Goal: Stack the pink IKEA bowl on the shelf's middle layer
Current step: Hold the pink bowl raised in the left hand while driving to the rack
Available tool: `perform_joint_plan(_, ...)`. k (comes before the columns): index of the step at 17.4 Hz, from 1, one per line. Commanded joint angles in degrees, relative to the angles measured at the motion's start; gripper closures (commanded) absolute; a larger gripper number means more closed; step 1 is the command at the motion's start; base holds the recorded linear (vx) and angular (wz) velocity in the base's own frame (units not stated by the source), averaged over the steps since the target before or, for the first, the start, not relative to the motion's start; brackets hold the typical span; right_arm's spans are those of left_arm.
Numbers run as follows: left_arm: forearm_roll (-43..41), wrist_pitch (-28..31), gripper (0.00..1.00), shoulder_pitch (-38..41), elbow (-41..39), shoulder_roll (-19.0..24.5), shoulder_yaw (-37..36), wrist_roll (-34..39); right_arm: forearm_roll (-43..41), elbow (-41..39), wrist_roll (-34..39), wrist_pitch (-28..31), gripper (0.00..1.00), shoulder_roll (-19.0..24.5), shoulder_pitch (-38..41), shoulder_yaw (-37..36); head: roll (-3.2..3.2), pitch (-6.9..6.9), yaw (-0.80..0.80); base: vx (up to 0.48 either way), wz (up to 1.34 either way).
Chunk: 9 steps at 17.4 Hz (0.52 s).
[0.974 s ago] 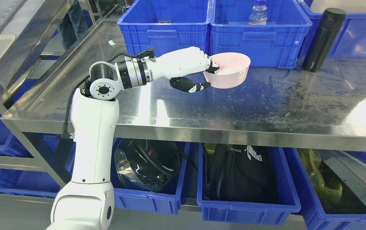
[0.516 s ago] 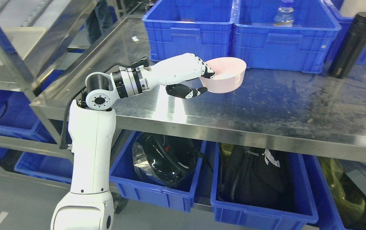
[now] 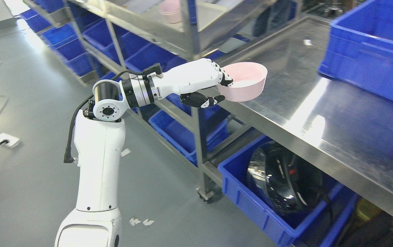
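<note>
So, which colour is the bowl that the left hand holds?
Pale pink. The bowl, gripped at its rim by the left hand, shows in the head view.

a: what does the body look like on my feed?

b: i see one arm [image 3: 100, 161], a smooth glossy white shell, rounded at the bottom and squarer toward the elbow, with a few small dark screw dots on it.

a: and the elbow joint?

b: a round silver-grey disc with a ring of small holes around a dark centre, and a black drum behind it. a black cable [image 3: 74, 127] loops out from there and plugs in lower on the shell.

a: the wrist?

b: banded black and silver rings, a small black connector on top.

a: the left hand [image 3: 199, 80]?

b: white back and knuckles, black jointed thumb and fingertips with white segments.
</note>
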Motion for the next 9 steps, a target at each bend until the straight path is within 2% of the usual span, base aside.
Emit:
perform_joint_plan(1,0.0,0.0,0.99,0.8,-1.0,1.0,0.4,0.1,0.0,-1.0,0.0,0.0,0.00,-1.0,0.3,0.0,0.00,0.00,0.00,-0.006,1.31)
perform_joint_plan(5,0.1,0.0,0.99,1.0,-1.1,1.0,0.3,0.2,0.0,-1.0,0.0,0.0,0.00,-1.0,0.3,0.0,0.00,0.01,0.00,-0.010,1.05)
perform_joint_plan(9,0.1,0.0,0.99,1.1,-1.8,1.0,0.4,0.2,0.0,-1.0,0.0,0.0,0.00,-1.0,0.2,0.0,0.00,0.01,0.00,-0.013,0.73)
